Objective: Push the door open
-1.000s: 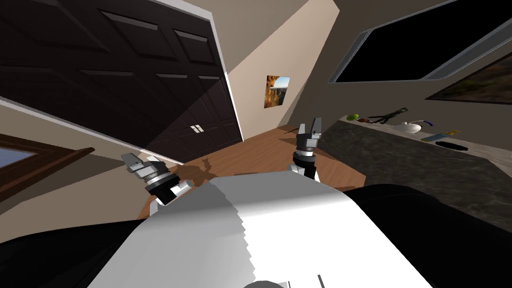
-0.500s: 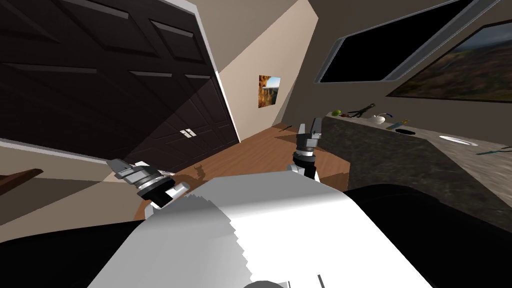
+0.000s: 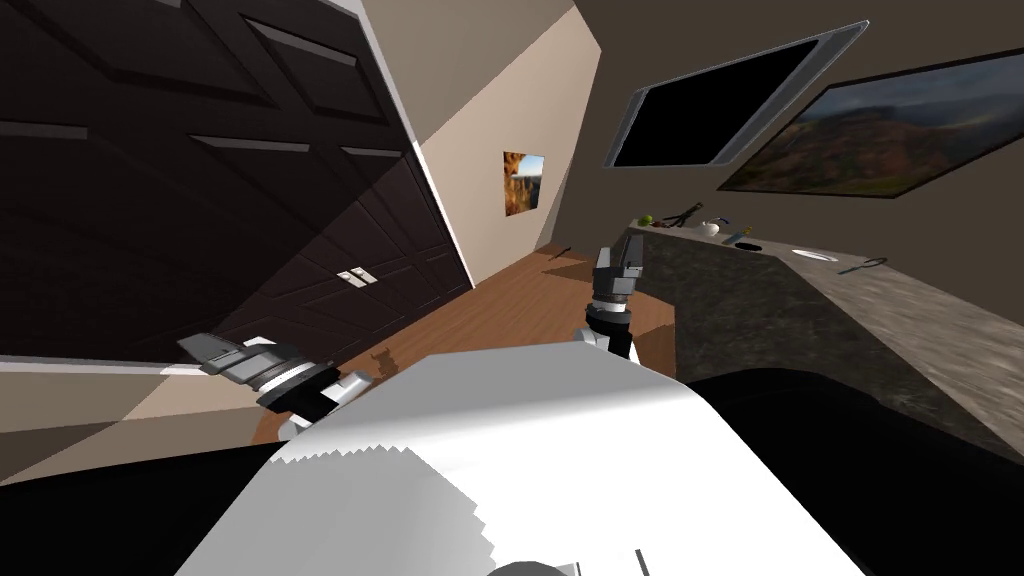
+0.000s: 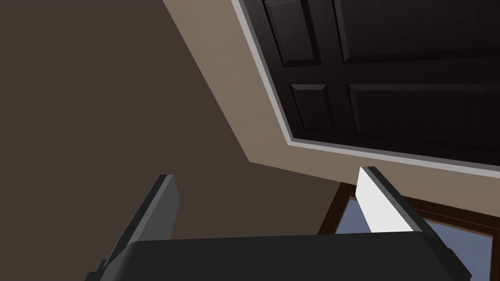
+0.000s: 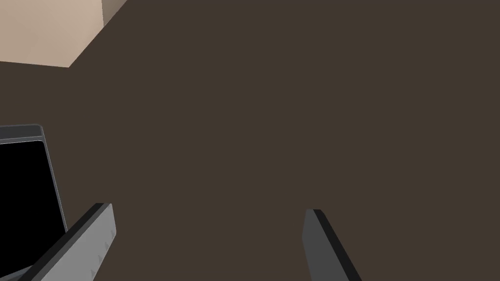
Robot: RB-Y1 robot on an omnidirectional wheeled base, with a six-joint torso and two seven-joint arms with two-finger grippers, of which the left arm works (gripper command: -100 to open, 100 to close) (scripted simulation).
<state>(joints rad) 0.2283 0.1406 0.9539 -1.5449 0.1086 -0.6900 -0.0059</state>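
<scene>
The biggest thing here is the dark panelled door [image 3: 150,170], which covers the whole upper left of the head view, with a pale grey trim [image 3: 395,90] along its edge. The left wrist view looks at one corner of it [image 4: 415,58], framed by that same trim. Next is the long dark stone counter [image 3: 800,320] down the right side, then the wood floor [image 3: 500,310] between it and the door. On the right wall there's a grey-framed window [image 3: 720,110] that's pure black inside and a wide landscape picture [image 3: 880,130]. The left gripper [image 3: 205,350] is low on the left, right at the trim under the door, and I honestly can't tell if it's touching. In its own wrist view [image 4: 266,175] the fingers are spread wide and point at the beige wall strip beside the door corner, with a brown-framed window [image 4: 468,234] behind one finger. The right gripper [image 3: 620,255] is held up over the floor near the counter's end, fingers also spread [image 5: 210,210]. As for the small stuff, there's a little orange picture [image 3: 523,182] on the far wall, two pale handles [image 3: 350,277] on the dark panelled door, and a white plate [image 3: 815,255] plus some bits on the counter that are too tiny to name.
</scene>
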